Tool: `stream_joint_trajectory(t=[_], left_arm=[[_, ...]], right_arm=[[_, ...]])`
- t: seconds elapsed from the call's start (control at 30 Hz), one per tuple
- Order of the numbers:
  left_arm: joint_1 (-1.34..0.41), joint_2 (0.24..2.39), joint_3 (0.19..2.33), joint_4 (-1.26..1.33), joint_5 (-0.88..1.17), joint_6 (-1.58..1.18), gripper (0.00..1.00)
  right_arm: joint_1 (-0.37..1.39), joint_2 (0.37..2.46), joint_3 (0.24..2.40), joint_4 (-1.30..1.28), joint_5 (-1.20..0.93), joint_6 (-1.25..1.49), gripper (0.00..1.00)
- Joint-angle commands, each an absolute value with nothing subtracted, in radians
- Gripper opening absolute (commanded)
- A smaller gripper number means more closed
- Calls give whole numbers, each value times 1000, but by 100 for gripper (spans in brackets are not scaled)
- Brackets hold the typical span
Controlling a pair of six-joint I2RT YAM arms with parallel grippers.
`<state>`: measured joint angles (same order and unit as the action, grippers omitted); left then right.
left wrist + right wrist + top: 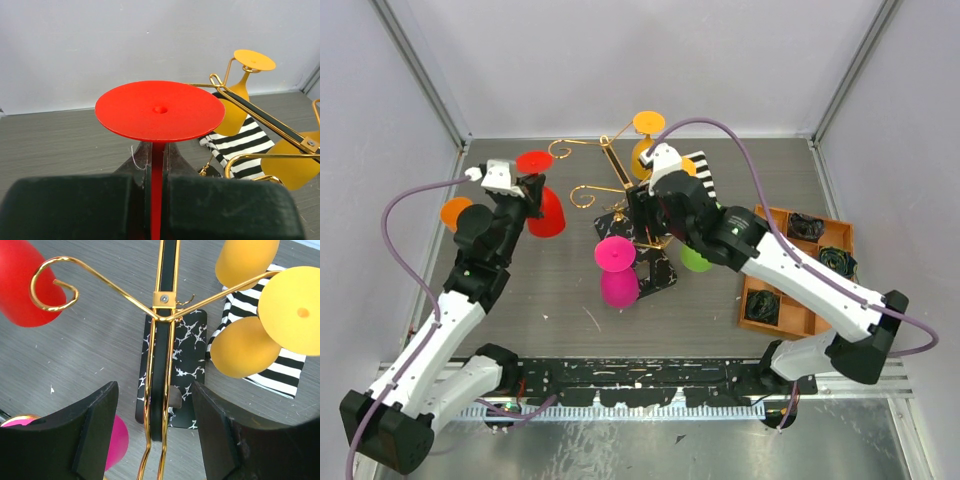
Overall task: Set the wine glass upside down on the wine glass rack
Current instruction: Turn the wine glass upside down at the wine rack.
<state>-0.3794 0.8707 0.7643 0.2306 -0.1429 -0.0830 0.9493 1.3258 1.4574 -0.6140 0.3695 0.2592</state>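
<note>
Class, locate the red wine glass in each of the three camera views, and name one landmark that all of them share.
Top external: red wine glass left of centre, upside down.
Left wrist: glass centre frame, round foot uppermost.
Right wrist: glass in the top left corner, bowl partly cut off.
Shared landmark: gold wine glass rack.

Glossy gold-wire rack (164,299); matt red plastic glass (160,110).

The top view looks down from high behind the near edge over the whole table (560,295). The left wrist view looks level past the left gripper (157,157) toward the rack (265,120). The right wrist view looks steeply down, close on the same rack.
</note>
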Motion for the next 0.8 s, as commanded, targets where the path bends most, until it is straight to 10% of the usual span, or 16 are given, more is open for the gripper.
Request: stream_joint_trajectory(t=[0.0,0.77], left_arm=[[-366,891,736,369,-96,-88,0],[-343,1071,610,792,57,-138,0]], right_arm=[[903,1367,1540,-566,299,220,66],[867,1451,1538,-554,296,182,45]])
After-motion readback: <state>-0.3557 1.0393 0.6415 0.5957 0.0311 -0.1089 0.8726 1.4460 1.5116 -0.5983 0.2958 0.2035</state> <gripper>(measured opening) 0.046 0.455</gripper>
